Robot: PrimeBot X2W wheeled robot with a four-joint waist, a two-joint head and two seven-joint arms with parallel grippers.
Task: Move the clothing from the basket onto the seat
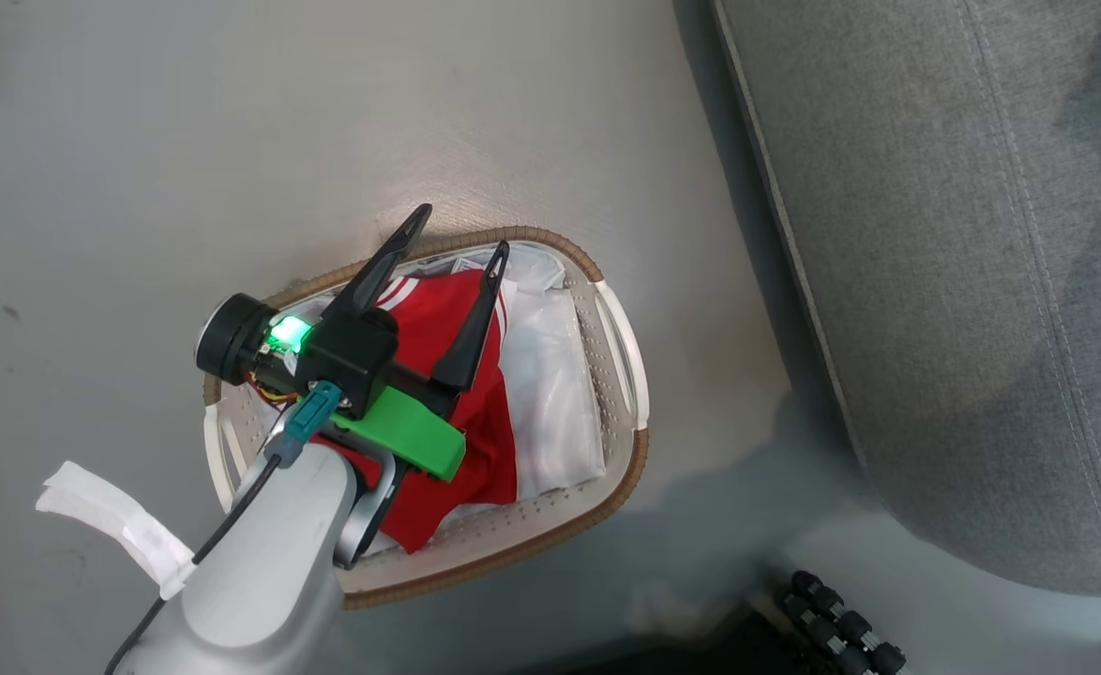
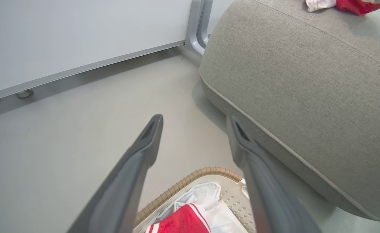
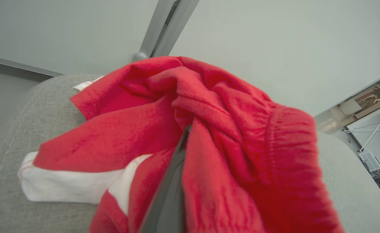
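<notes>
Over the basket (image 1: 622, 361) in the head view, the left fingers (image 1: 471, 323) spread wide and empty above the red clothing (image 1: 429, 309). Left wrist view: the seat (image 2: 306, 81) lies just right. Right wrist view: the right fingers (image 3: 173, 168) pinch a red garment (image 3: 128, 136) lying on the seat; release should follow.

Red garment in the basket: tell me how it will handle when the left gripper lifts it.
Probably floppy: the red garment lies creased and slumped in the basket. Likely light for its size, so it should hang and trail once lifted. The white cloth touching it might drag along.
</notes>
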